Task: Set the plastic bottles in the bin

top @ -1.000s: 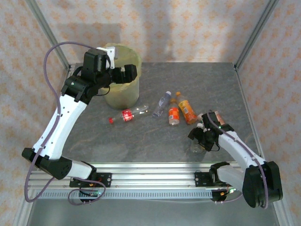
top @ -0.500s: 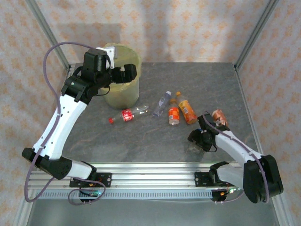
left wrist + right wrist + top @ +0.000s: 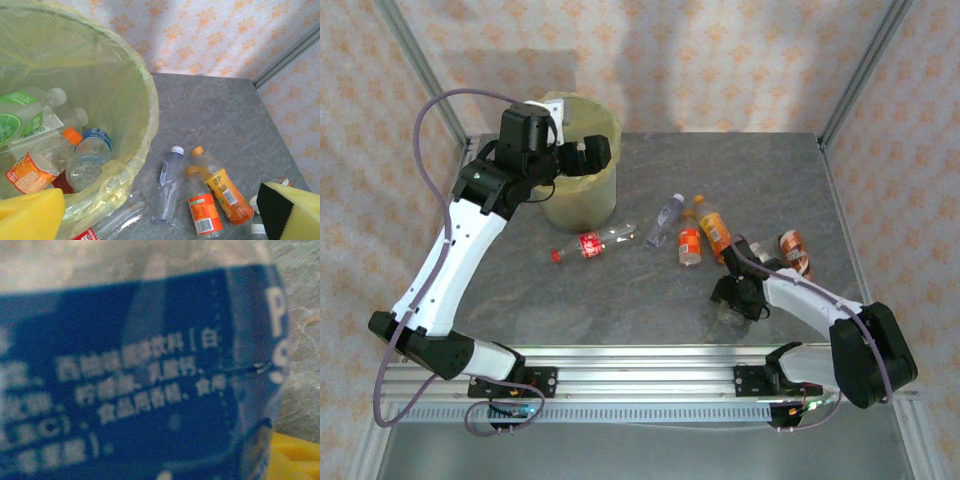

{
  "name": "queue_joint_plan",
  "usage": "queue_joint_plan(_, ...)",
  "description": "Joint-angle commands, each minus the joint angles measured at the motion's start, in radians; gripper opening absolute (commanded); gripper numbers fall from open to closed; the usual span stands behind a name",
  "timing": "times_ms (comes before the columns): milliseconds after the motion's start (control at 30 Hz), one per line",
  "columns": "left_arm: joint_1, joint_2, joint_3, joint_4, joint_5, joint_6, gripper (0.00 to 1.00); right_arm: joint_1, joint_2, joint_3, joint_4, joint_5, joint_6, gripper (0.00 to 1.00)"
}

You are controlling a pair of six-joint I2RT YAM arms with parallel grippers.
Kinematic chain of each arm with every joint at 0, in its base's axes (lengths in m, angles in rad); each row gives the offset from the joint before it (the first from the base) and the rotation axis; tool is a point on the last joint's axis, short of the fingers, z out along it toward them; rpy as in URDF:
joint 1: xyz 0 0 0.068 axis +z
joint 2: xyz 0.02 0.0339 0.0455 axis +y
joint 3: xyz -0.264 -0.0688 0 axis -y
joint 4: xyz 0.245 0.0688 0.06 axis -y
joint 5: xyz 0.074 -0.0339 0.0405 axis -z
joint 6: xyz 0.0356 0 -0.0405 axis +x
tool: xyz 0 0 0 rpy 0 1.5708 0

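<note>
Tabletop [image 3: 760, 170] of grey stone carries everything you are working with. Your bin [image 3: 582, 200] stands at about eleven o'clock on it, lined with a yellow bag. From the left wrist you can see bottles lying inside it: a green-labelled bottle [image 3: 17, 120], an orange-capped bottle [image 3: 37, 167] and a blue-labelled bottle [image 3: 89, 159].

Your left end effector [image 3: 588, 153] hangs over the bin's rim, its yellow foam pads [image 3: 31, 216] spread wide with nothing between them. Your right end effector [image 3: 733, 298] sits low at about five o'clock. Its wrist camera is right up against a navy-labelled bottle [image 3: 140, 380], with a yellow pad just beside the label. You cannot tell whether the fingers are clamped on that bottle or only around it.

Near the centre lie the loose bottles: a red-labelled bottle [image 3: 592, 244] toward nine o'clock, a slim clear bottle [image 3: 663, 220], and two orange drink bottles [image 3: 715, 232] side by side. A striped-label bottle [image 3: 792, 250] lies apart at three o'clock.
</note>
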Motion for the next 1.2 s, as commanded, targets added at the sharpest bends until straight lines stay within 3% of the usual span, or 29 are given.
queue_joint_plan(0, -0.006, -0.003, 0.017, 0.016, -0.035, -0.01, 1.0, 0.026, 0.057, 0.009, 0.015, 0.041, 0.001, 0.62)
queue_joint_plan(167, -0.006, -0.003, 0.017, 0.013, -0.039, -0.009, 1.0, 0.055, 0.013, 0.067, -0.081, 0.07, -0.011, 0.57)
queue_joint_plan(400, -0.006, -0.007, 0.019, 0.017, -0.035, -0.017, 1.0, 0.061, -0.184, 0.151, -0.224, 0.055, -0.052, 0.54)
queue_joint_plan(600, -0.006, -0.004, 0.017, 0.024, -0.026, -0.024, 1.0, 0.061, -0.299, 0.241, -0.228, 0.027, -0.115, 0.54)
queue_joint_plan(1167, -0.007, 0.041, 0.038, 0.014, -0.021, -0.028, 1.0, 0.061, -0.234, 0.354, -0.162, 0.012, -0.178, 0.52)
